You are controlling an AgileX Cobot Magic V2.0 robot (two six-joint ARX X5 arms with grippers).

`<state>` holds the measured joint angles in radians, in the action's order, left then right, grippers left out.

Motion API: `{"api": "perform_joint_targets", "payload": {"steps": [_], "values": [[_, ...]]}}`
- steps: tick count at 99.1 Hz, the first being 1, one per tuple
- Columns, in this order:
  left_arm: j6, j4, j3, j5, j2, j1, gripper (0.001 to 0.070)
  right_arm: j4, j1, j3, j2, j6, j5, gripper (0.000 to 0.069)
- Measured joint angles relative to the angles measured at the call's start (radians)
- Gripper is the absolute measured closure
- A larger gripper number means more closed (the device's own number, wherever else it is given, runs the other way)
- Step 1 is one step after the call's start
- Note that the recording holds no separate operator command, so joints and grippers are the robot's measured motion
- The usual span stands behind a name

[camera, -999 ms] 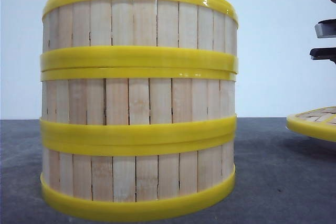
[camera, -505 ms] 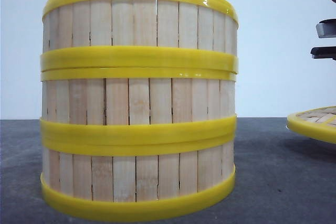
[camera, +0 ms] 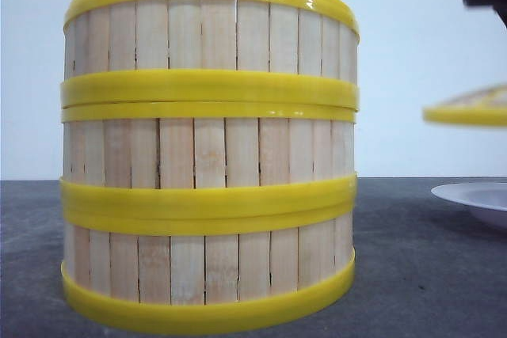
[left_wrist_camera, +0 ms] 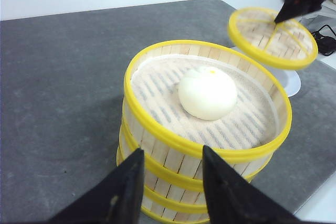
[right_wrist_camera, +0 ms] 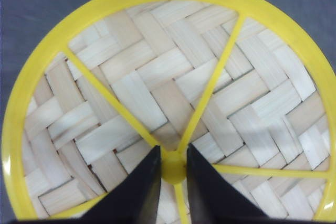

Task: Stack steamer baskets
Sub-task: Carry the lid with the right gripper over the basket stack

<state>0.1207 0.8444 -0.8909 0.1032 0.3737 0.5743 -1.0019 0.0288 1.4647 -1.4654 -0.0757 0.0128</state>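
My right hand (right_wrist_camera: 173,174) grips the woven lid (right_wrist_camera: 168,98) by its centre knob, lifted above the white plate (camera: 475,199), while my left hand (left_wrist_camera: 170,182) hangs open beside the three stacked steamer baskets (camera: 207,152) on the bench (left_wrist_camera: 58,87).

Front camera sits low at desk (camera: 428,275) level, very close to the steamer baskets (camera: 207,152), facing forward. Left wrist camera looks down on the same stack. Right wrist camera looks straight down, close on the lid (right_wrist_camera: 173,103), shared with both other views.
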Motion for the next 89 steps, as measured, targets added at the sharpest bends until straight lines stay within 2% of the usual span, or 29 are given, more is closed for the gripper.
{"api": "perform_joint_targets", "payload": {"steps": [17,45,68,89], "values": [[-0.001,-0.004,0.0,0.0,0.0,0.0,0.0513,-0.09,0.093,0.17,0.008,0.018,-0.066,0.0633],[-0.001,-0.004,0.0,0.0,0.0,0.0,0.0513,-0.161,0.348,0.411,0.011,0.021,-0.07,0.0634],[-0.001,-0.004,0.0,0.0,0.0,0.0,0.0513,-0.184,0.57,0.448,0.013,0.021,-0.1,0.0635],[-0.001,-0.004,0.0,0.0,0.0,0.0,0.0513,-0.206,0.716,0.448,-0.037,0.021,-0.1,0.0635]]}}
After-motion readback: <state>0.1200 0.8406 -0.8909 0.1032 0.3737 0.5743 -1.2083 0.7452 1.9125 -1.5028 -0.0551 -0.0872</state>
